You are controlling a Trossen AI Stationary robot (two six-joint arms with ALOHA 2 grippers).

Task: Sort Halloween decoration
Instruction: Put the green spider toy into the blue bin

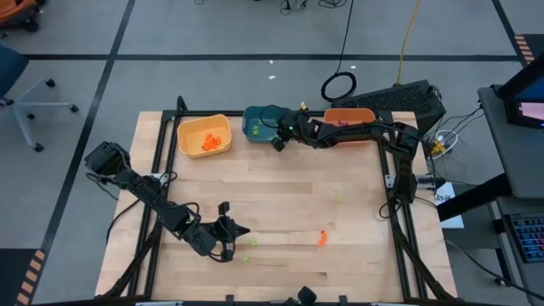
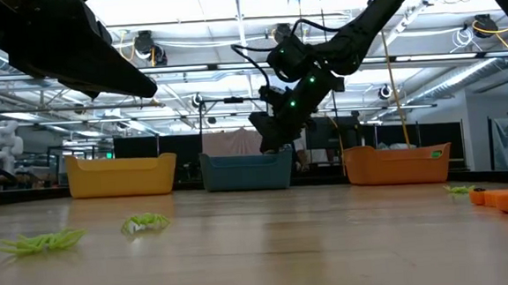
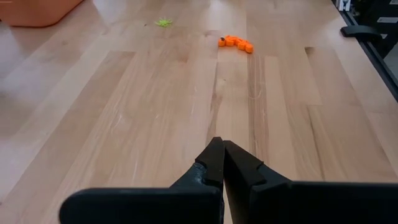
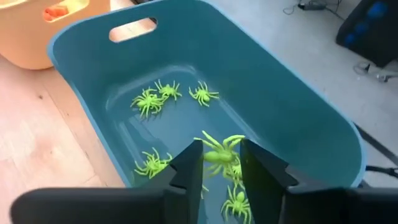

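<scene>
One light-green spider (image 4: 219, 151) sits between our right gripper (image 4: 219, 163)'s parted fingers over the teal bin (image 4: 298, 118); featherweight, soft-legged, so we'd pinch its body. Left gripper (image 3: 222, 163) is closed, empty.

Glossy plastic teal bin (image 4: 298, 118), wooden table (image 1: 280, 212)

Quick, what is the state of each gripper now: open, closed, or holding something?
Left gripper: closed, holding nothing, low over the bare table.
Right gripper: over the teal bin, jaws parted around a green spider.
</scene>
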